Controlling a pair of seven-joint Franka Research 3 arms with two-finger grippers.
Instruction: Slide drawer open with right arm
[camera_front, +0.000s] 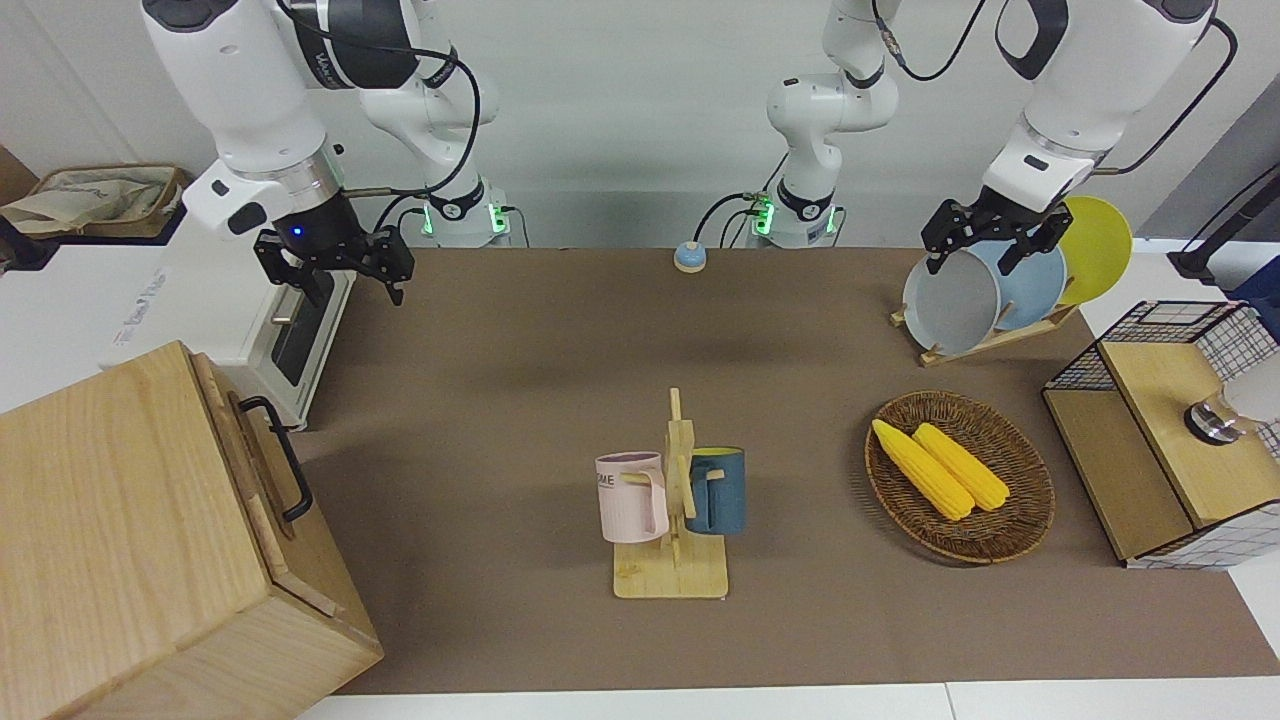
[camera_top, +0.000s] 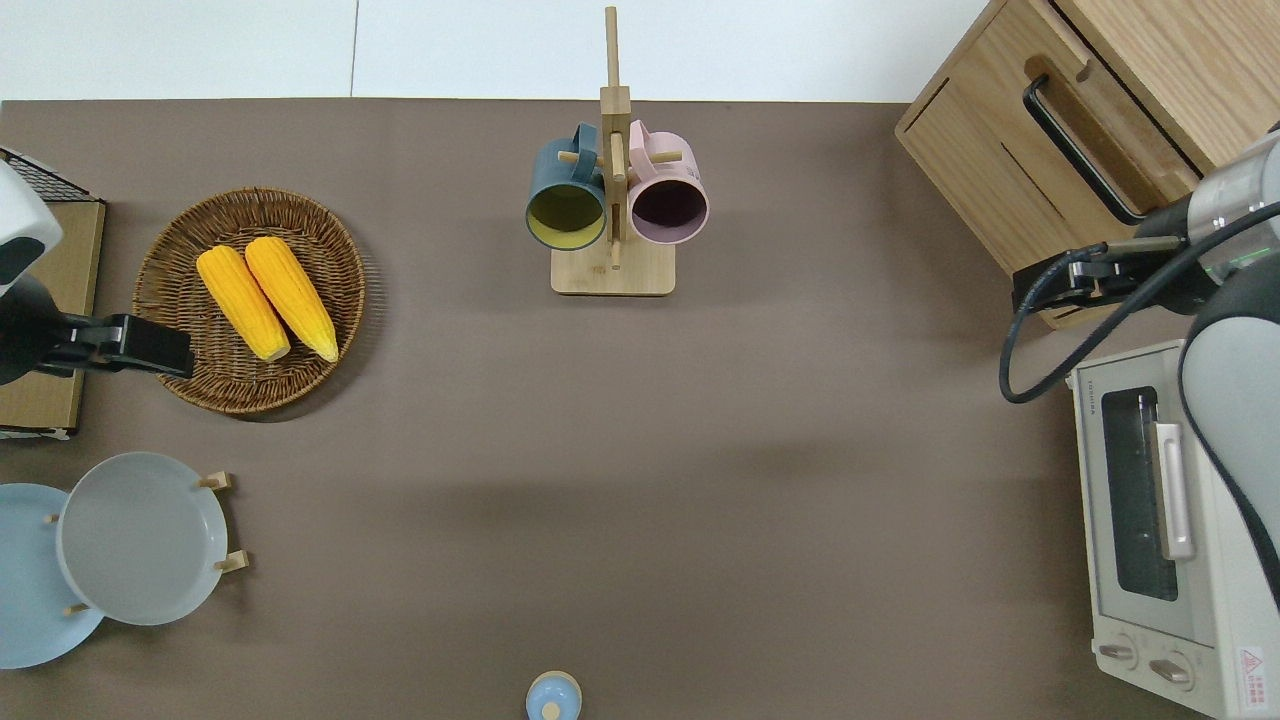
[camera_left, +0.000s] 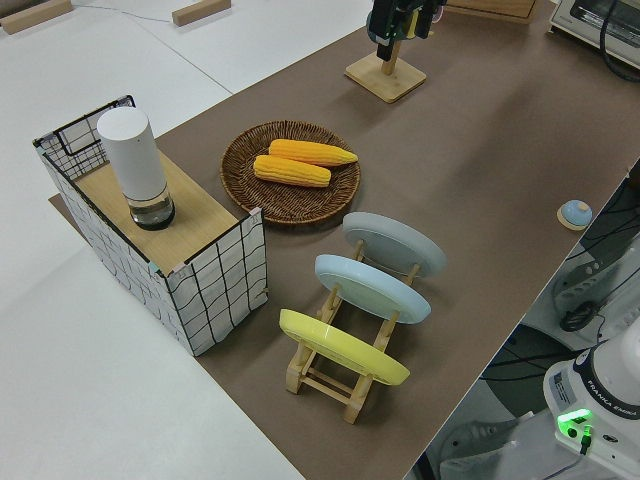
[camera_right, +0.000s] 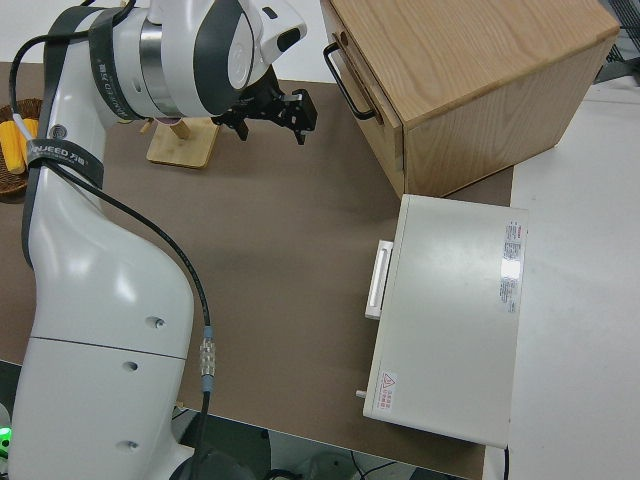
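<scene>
Drawer (camera_front: 262, 470), shut flush in the big pale wooden box (camera_front: 130, 540), sits at the right arm's end of the table (camera_front: 520, 340), its front with the black bar handle (camera_front: 278, 455) turned toward the table's middle so a gripper can come at it from the open side. Nearer the robots stands the white toaster oven (camera_top: 1160, 520). Right gripper (camera_front: 335, 262) hangs in the air with its fingers spread wide, over the open table beside the box and clear of the handle, likely readied to straddle the bar. Left arm is parked.
</scene>
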